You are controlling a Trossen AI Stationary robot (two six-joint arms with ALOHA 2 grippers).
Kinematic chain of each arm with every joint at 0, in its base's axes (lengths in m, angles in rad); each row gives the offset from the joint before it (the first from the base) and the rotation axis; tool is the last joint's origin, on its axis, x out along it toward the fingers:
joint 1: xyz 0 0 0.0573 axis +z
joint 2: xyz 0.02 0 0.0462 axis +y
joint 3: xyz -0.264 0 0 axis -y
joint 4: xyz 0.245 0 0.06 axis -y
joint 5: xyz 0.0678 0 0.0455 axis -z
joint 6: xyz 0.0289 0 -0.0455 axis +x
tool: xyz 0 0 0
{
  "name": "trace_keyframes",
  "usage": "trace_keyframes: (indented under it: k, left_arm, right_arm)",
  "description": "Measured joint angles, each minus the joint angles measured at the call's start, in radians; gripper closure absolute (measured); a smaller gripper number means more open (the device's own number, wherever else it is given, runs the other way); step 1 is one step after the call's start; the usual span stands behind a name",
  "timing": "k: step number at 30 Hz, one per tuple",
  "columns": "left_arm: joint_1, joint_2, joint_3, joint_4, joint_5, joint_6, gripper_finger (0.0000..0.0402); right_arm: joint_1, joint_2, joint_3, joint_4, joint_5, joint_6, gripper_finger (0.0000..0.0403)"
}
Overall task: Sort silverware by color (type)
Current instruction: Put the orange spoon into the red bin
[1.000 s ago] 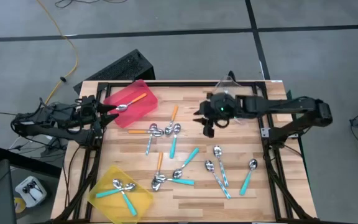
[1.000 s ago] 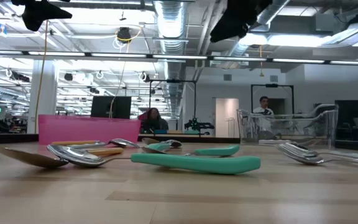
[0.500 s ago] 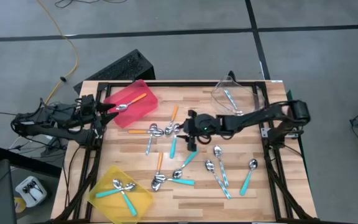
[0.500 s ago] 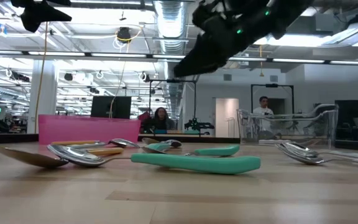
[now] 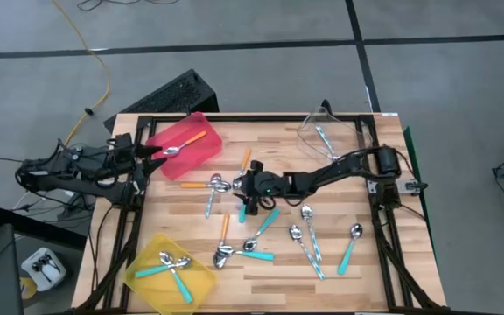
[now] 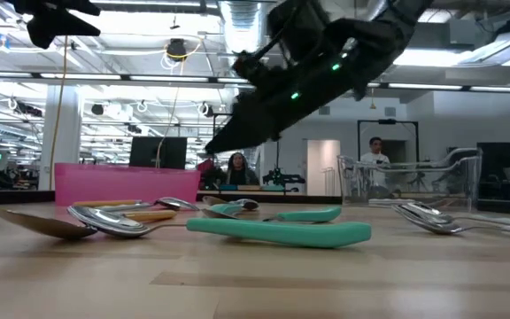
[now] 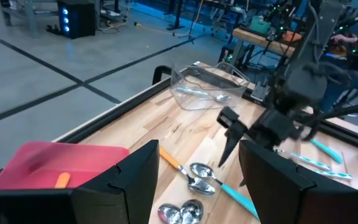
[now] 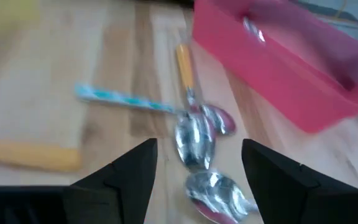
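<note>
Spoons scattered mid-table; right gripper (image 5: 245,186) poised above a cluster with fingers spread, nothing held.

The spoons (image 5: 234,184) are judged light, stiff and slippery at the polished bowls; the slim plastic handles are best pinched mid-length; some already lie in the red bin (image 5: 185,144), yellow bin (image 5: 147,267) and clear bin (image 5: 309,131); the left gripper (image 5: 143,157) waits released by the red bin; no writing can be read.
</note>
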Motion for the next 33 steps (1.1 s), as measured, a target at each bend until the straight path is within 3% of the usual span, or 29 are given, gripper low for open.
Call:
trace_keyframes:
  k: [11, 33]
  left_arm:
    - [0.000, 0.000, 0.000, 0.001, -0.006, -0.001, 0.0196]
    - [0.000, 0.000, 0.000, 0.002, -0.027, -0.003, 0.0196]
  right_arm:
    - [0.004, 0.037, 0.053, -0.127, 0.025, -0.021, 0.0143]
    - [-0.001, 0.084, 0.053, -0.092, 0.049, -0.002, 0.0143]
